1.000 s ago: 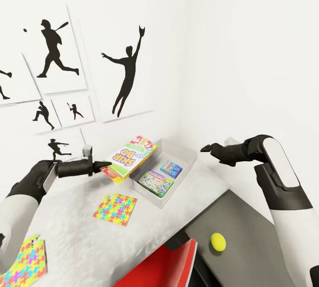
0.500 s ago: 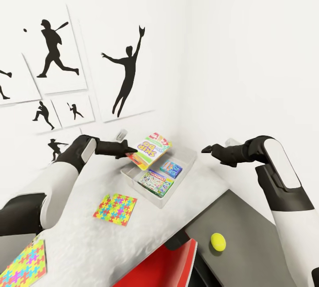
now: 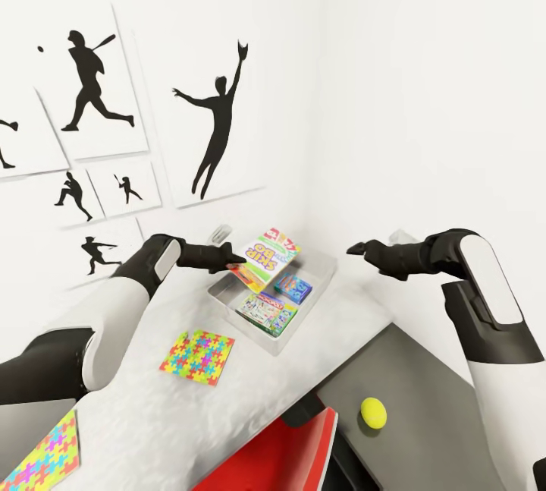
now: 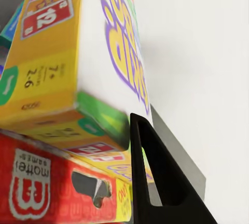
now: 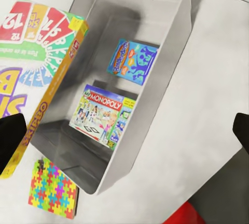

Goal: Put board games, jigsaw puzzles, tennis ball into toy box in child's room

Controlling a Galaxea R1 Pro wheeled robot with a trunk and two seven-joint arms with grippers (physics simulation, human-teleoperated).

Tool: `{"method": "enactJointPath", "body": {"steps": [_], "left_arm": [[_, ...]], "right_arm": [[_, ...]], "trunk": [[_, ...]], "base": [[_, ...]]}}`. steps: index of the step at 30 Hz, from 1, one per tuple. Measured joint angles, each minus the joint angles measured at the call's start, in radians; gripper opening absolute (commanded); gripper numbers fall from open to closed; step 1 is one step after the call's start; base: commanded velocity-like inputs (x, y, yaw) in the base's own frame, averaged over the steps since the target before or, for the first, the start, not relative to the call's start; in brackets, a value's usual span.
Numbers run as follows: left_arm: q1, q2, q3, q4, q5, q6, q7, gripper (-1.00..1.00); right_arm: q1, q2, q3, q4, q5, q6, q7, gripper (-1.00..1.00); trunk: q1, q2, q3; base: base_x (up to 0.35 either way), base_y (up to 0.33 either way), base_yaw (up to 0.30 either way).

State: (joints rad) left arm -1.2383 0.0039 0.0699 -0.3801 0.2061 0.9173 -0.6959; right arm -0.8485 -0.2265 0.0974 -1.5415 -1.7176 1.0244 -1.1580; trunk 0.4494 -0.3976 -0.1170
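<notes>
The toy box [image 3: 322,278] at the surface's [image 3: 152,407] far corner holds two board games: the blue one [image 3: 293,287] and the cartoon-covered one [image 3: 266,311]. The left gripper [image 3: 236,262] clamps the swirl-cover game [image 3: 269,256] above it; the right gripper [image 3: 355,250] hangs open.

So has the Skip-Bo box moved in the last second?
Yes. The Skip-Bo box, held in the left claw, went from beside the toy box to above it.

Left tool [image 3: 233,263] clamped and extended forward; right tool [image 3: 355,250] hovers, fingers parted.

two board games [image 3: 274,300] in toy box [image 3: 324,272]
</notes>
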Motion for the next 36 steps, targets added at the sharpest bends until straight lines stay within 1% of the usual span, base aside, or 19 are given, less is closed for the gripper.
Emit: {"method": "enactJointPath", "body": {"steps": [8, 14, 19, 26, 28, 30, 34, 36], "left_arm": [[0.0, -0.001, 0.002, 0.001, 0.0, -0.022, 0.0, -1.0], [0.0, -0.016, 0.001, 0.006, 0.002, -0.05, 0.0, -1.0], [0.0, -0.028, 0.0, 0.007, 0.001, -0.055, 0.0, -1.0], [0.0, -0.034, -0.003, 0.007, -0.001, -0.061, -0.002, -1.0], [0.0, -0.035, -0.003, 0.011, -0.001, -0.078, -0.002, -1.0], [0.0, -0.035, -0.006, 0.037, -0.009, -0.096, -0.003, -1.0], [0.0, -0.035, -0.007, 0.064, -0.01, -0.133, -0.003, -1.0], [0.0, -0.035, -0.008, 0.066, -0.01, -0.139, -0.004, -1.0]], "right_arm": [[0.0, 0.004, -0.002, -0.001, -0.001, 0.001, -0.001, 1.0], [0.0, 0.005, -0.002, -0.001, -0.001, 0.0, -0.001, 1.0], [0.0, 0.003, -0.002, -0.001, -0.002, 0.0, -0.001, 1.0], [0.0, 0.003, -0.002, -0.001, -0.002, 0.0, -0.001, 1.0], [0.0, 0.003, -0.001, -0.001, -0.002, 0.0, -0.001, 1.0], [0.0, 0.0, -0.001, -0.001, -0.002, 0.0, -0.001, 1.0], [0.0, -0.004, 0.0, -0.001, -0.002, 0.0, -0.001, 1.0], [0.0, -0.005, 0.0, -0.001, -0.002, 0.0, -0.001, 1.0]], "trunk": [[0.0, 0.0, -0.013], [0.0, 0.0, -0.023], [0.0, 0.0, -0.031], [0.0, 0.0, -0.042], [0.0, 0.0, -0.046], [0.0, 0.0, -0.049], [0.0, 0.0, -0.056], [0.0, 0.0, -0.059]], "base": [[0.0, 0.0, 0.0], [0.0, 0.0, 0.0], [0.0, 0.0, 0.0], [0.0, 0.0, 0.0], [0.0, 0.0, 0.0], [0.0, 0.0, 0.0], [0.0, 0.0, 0.0], [0.0, 0.0, 0.0]]}}
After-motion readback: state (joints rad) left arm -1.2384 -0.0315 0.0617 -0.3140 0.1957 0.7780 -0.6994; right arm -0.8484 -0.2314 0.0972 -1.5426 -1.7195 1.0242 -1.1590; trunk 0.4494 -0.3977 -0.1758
